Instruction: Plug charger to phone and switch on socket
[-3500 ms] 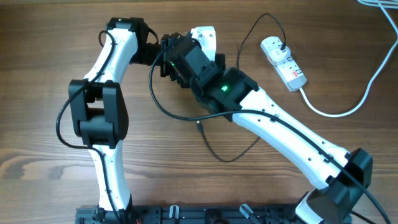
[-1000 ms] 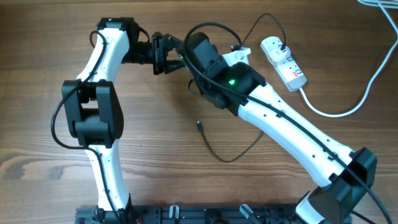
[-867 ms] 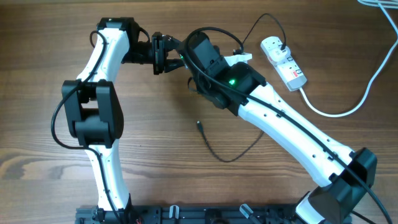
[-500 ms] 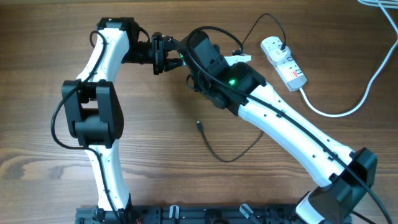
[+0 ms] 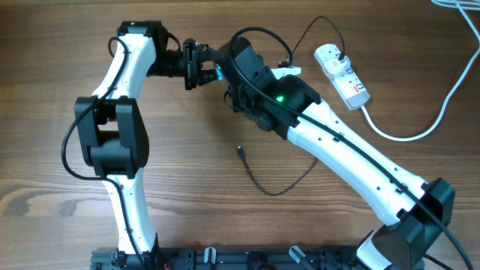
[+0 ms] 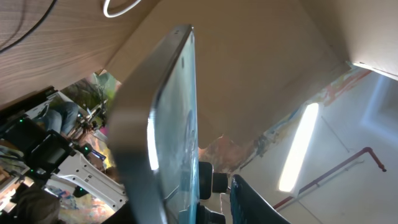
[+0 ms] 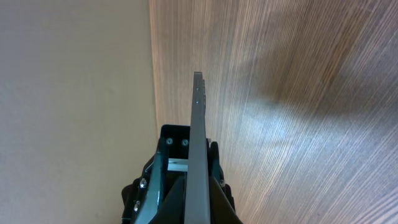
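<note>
The phone (image 7: 198, 143) stands on edge between my right gripper's (image 7: 194, 186) fingers, which are shut on it. From overhead only a small blue-lit bit of it shows between the grippers. My left gripper (image 5: 208, 67) faces the right one (image 5: 227, 71) and straddles the phone (image 6: 168, 124). One dark finger (image 6: 249, 202) shows beside the screen, and contact is hidden. The charger cable (image 5: 279, 187) lies loose on the table, its plug tip (image 5: 241, 151) apart from both grippers. The socket (image 5: 342, 75) lies at the back right.
A thick white cord (image 5: 420, 127) runs from the socket to the right edge. The charger's black cable (image 5: 311, 34) loops behind the socket. The left arm's elbow (image 5: 109, 135) hangs over the left half of the wooden table (image 5: 45, 75).
Since the earliest frame the right arm has turned and carried the phone up on edge, and the left gripper has shifted left. Over the last second both arms have stayed almost still.
</note>
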Robot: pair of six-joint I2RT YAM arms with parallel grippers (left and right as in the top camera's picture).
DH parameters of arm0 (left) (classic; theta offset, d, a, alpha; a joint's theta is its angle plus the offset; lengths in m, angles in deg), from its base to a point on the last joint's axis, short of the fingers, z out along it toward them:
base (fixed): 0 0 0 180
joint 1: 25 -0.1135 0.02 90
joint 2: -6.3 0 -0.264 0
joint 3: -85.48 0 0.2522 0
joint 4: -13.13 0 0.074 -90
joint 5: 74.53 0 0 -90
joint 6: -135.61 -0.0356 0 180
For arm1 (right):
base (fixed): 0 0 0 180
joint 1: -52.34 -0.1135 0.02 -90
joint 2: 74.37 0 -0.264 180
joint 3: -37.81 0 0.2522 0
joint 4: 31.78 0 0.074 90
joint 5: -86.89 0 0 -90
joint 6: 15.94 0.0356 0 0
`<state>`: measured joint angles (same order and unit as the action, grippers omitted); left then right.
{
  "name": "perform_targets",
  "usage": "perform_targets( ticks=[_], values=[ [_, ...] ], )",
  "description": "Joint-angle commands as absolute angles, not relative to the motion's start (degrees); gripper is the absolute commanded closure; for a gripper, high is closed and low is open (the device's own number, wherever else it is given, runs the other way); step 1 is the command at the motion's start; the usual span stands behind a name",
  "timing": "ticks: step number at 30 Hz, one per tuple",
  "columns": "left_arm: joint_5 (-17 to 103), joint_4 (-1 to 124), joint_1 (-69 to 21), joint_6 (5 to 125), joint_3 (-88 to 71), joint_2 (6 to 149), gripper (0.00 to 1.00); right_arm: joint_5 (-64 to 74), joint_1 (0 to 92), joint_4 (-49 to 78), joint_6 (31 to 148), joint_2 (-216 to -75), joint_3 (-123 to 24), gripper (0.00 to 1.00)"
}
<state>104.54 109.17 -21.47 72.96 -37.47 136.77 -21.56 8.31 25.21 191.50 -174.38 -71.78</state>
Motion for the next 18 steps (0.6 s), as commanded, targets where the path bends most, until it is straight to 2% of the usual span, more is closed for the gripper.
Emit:
perform_targets(
  ticks=[1, 4, 5, 9, 10, 13, 14, 15, 18],
  values=[
    [105.8, 109.2, -21.4, 73.3, -37.5, 134.4, 0.65, -21.2, 8.2, 24.7, 192.7, -172.1, -73.1, 0.96],
    [105.8, 109.2, -21.4, 73.3, -37.5, 134.4, 0.71, -21.2, 8.2, 24.8, 192.5, -172.1, -73.1, 0.96],
    [105.8, 109.2, -21.4, 73.3, -37.5, 134.4, 0.77, -21.2, 8.2, 24.9, 192.6, -172.1, -73.1, 0.96],
    [105.8, 109.2, -21.4, 73.3, -37.5, 134.4, 0.81, -21.2, 8.2, 24.9, 192.5, -172.1, -73.1, 0.96],
    [105.8, 109.2, -21.4, 73.3, -37.5, 134.4, 0.82, -21.2, 8.2, 24.9, 192.4, -172.1, -73.1, 0.92],
    [105.8, 109.2, -21.4, 73.3, -37.5, 134.4, 0.91, -21.2, 8.2, 24.6, 189.5, -172.1, -73.1, 0.63],
    [105.8, 109.2, -21.4, 73.3, -37.5, 134.4, 0.94, -21.2, 8.2, 24.6, 188.4, -172.1, -73.1, 0.50],
    [105.8, 109.2, -21.4, 73.3, -37.5, 134.4, 0.96, -21.2, 8.2, 24.5, 187.3, -172.1, -73.1, 0.46],
    [105.8, 109.2, -21.4, 73.2, -37.5, 134.4, 0.96, -21.5, 8.2, 24.4, 184.3, -172.1, -73.1, 0.41]
  ],
)
